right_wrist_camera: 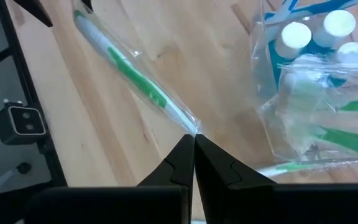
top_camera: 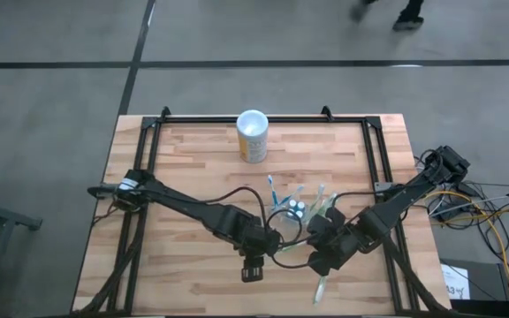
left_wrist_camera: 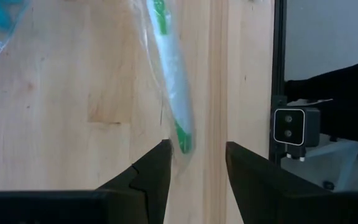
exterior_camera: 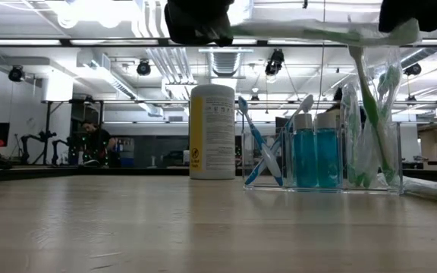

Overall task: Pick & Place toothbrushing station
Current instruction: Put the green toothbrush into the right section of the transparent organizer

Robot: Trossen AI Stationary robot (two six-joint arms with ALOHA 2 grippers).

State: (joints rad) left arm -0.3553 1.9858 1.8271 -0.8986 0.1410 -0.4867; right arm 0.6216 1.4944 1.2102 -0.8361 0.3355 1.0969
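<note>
Station beside shut R gripper, untouched.

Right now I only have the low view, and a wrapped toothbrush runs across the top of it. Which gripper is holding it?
Observer: The right gripper, shut on one end of the toothbrush wrapper.
Operator: And the other arm?
Observer: The left gripper is open, with its fingers on either side of the toothbrush's other end.
Operator: What's closest to them from above?
Observer: The clear holder, just past both grippers toward the middle of the table.
</note>
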